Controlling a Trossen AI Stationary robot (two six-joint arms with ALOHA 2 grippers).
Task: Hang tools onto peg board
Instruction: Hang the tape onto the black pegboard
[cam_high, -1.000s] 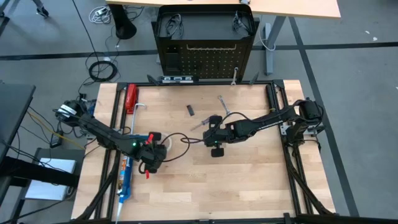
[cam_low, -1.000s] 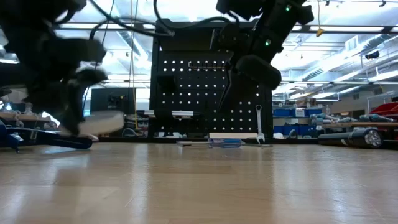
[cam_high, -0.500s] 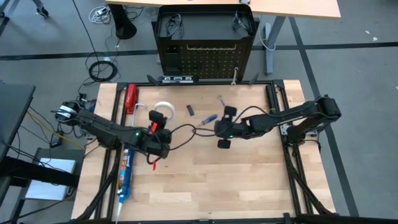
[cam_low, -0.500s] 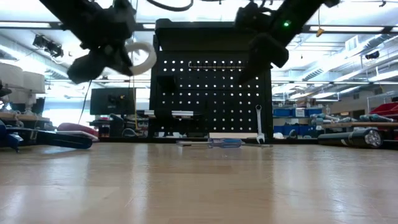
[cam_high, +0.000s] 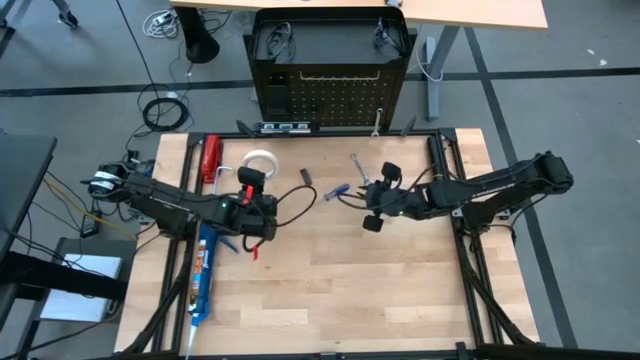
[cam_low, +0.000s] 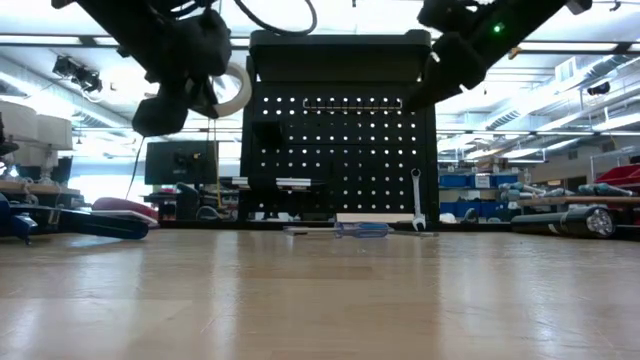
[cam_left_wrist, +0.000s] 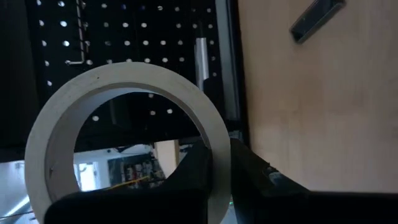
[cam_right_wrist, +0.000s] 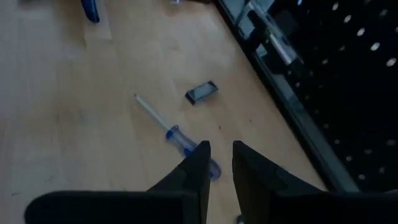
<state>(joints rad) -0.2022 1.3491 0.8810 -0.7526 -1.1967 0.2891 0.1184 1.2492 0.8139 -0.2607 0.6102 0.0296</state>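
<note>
- We find the left gripper (cam_left_wrist: 214, 171) raised clear of the surface (cam_high: 330, 280), its fingers clenched on the wall of the white tape roll (cam_left_wrist: 124, 134). One finger sits inside the ring and one outside, which leaves the roll's open centre free to slip over a peg.
- In the high view the roll (cam_high: 260, 162) sits ahead of the left arm, on the left part of the surface and short of the peg board (cam_high: 335, 95). In the low view it hangs beside the board's left edge (cam_low: 255, 150). We judge it is being carried toward a hook.
- The right gripper (cam_right_wrist: 217, 163) hovers above the middle-right of the surface with its fingers nearly closed and nothing between them. It looks down on the blue-handled screwdriver (cam_right_wrist: 186, 144), which lies flat and unheld; we judge this the likely next pick.
- A silver wrench (cam_low: 416, 198) hangs low on the board's right side, so one tool appears already placed.
- A small dark tool (cam_right_wrist: 201, 92) lies on the surface near the screwdriver, not yet hung.
- The blue caulking gun (cam_high: 201, 280) and red-handled tool (cam_high: 210, 158) rest along the left edge of the surface, apart from the work.
</note>
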